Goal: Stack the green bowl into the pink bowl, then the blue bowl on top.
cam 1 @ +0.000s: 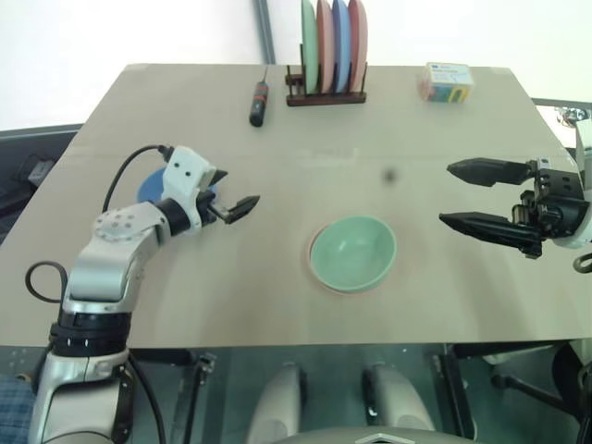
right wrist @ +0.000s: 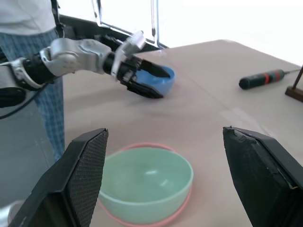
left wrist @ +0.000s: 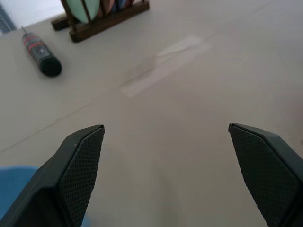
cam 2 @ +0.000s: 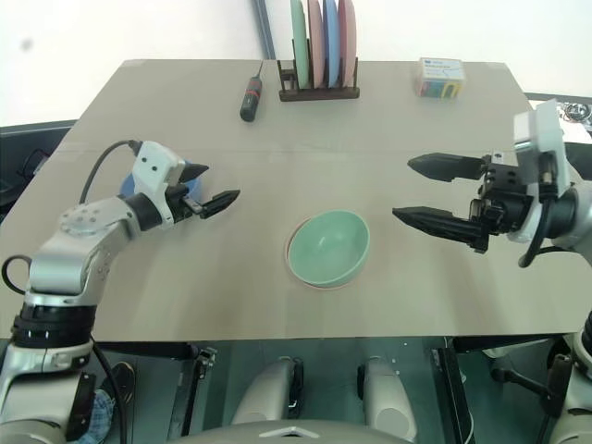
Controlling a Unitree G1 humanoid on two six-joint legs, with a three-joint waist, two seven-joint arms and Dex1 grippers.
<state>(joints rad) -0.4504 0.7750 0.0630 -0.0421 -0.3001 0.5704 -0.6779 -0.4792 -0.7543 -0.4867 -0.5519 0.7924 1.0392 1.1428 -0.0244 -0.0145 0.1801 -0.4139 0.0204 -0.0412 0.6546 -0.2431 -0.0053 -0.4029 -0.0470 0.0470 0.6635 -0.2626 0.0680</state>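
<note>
While the green bowl [cam 1: 352, 252] is sitting nested in the pink bowl [right wrist: 142, 221], you are holding both tools, left [cam 2: 218, 200] and right [cam 2: 414, 191], wide open and empty above the worktop [cam 1: 277, 120].

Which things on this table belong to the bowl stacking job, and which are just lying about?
Job: green bowl, nested in the pink bowl; blue bowl, by the left gripper.

Lying about: plate rack with plates, screwdriver, small box.

We hold our left gripper [cam 1: 239, 207] low over the table, fingers spread wide, pointing forward and right. Our right gripper [cam 2: 421, 191] hangs higher, jaws apart, pointing left.
</note>
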